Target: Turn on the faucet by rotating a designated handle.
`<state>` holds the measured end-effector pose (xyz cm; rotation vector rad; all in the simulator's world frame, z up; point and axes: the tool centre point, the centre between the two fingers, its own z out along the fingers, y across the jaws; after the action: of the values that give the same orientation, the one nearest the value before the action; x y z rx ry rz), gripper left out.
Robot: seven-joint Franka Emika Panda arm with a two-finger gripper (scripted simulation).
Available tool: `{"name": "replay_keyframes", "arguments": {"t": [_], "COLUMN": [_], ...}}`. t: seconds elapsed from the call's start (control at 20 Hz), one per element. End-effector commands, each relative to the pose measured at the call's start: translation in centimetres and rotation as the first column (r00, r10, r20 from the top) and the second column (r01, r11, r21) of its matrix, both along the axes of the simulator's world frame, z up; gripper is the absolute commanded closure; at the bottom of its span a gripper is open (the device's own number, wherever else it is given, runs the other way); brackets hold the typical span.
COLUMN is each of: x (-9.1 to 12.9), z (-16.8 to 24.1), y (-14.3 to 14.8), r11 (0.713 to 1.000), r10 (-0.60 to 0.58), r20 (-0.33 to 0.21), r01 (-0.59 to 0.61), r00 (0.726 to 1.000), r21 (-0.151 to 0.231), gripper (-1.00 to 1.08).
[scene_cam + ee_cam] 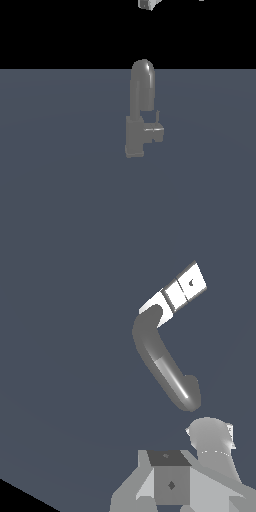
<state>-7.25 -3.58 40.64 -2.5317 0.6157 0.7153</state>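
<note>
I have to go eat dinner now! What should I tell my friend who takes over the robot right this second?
Gripper: only a bit of it shows at the top edge of the exterior view, high above the faucet. I cannot tell if the fingers are open or shut, and it touches nothing.
Faucet: stands upright on the grey floor.
Handle: sticks out of the base toward the exterior view's right, with its thin lever upright.
Done: nothing visible yet.
Left: come down to the handle, catch the lever and rotate it.
</note>
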Motion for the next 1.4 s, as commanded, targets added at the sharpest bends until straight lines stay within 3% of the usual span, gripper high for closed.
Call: {"name": "replay_keyframes", "arguments": {"t": [0.0,0.35,0.7,1.0,1.35], "x": [1.2,4.1,6.7,8.6,10.1], "z": [-1.0,-4.3,-8.3,-12.4,-18.0], "y": [-0.5,-1.9,-3.3,-4.5,-5.5], "r11": [0.999,0.981,0.941,0.882,0.782], "r10": [-0.035,-0.125,-0.206,-0.263,-0.308], "r20": [-0.039,-0.158,-0.291,-0.418,-0.575], "r01": [0.036,0.146,0.271,0.392,0.546], "r00": [0.999,0.979,0.934,0.870,0.758], "r21": [0.034,0.124,0.204,0.260,0.301], "gripper": [1.08,1.08,1.08,1.08,1.08]}}
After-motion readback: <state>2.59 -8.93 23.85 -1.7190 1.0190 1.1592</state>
